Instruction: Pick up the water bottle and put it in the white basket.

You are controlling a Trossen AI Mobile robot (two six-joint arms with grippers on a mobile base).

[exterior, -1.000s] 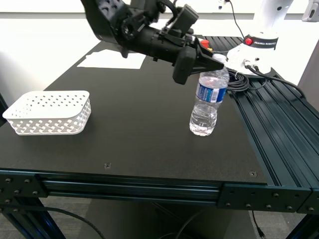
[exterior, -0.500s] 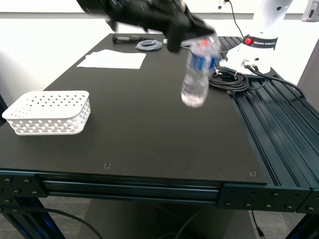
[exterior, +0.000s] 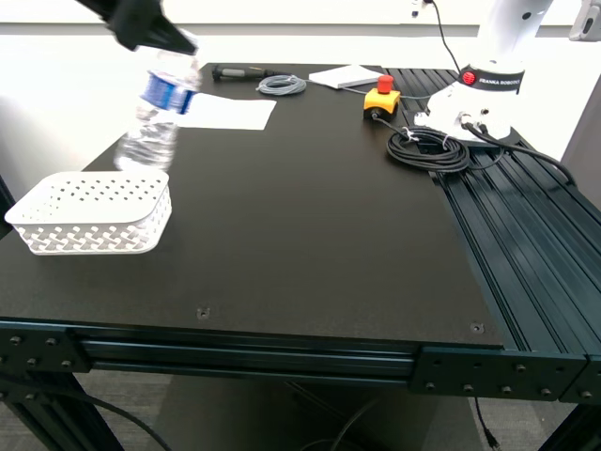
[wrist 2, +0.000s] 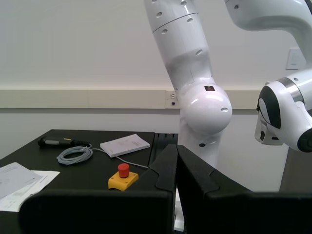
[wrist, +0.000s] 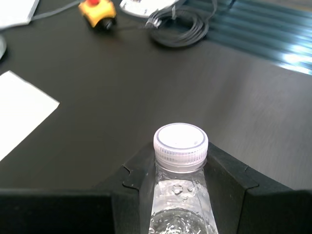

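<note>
The water bottle (exterior: 155, 117), clear with a white cap and a blue label band, hangs tilted in the air at the exterior view's upper left, just behind and above the white basket (exterior: 94, 211). My first gripper (exterior: 174, 42) is shut on its neck. In the first wrist view the cap (wrist: 180, 144) sits between the black fingers (wrist: 224, 180). The basket stands empty on the black table near its left edge. My second gripper (wrist 2: 176, 165) is shut and empty, raised off the table; it does not show in the exterior view.
A yellow box with a red button (exterior: 378, 97), a black cable coil (exterior: 427, 148) and a white robot's base (exterior: 488, 85) stand at the back right. Paper sheets (exterior: 221, 113), a grey cable (exterior: 282, 85) and a booklet (exterior: 346, 75) lie at the back.
My first gripper has lifted the bottle off the table's right middle and carried it up and across to the exterior view's left, to just behind the basket.
</note>
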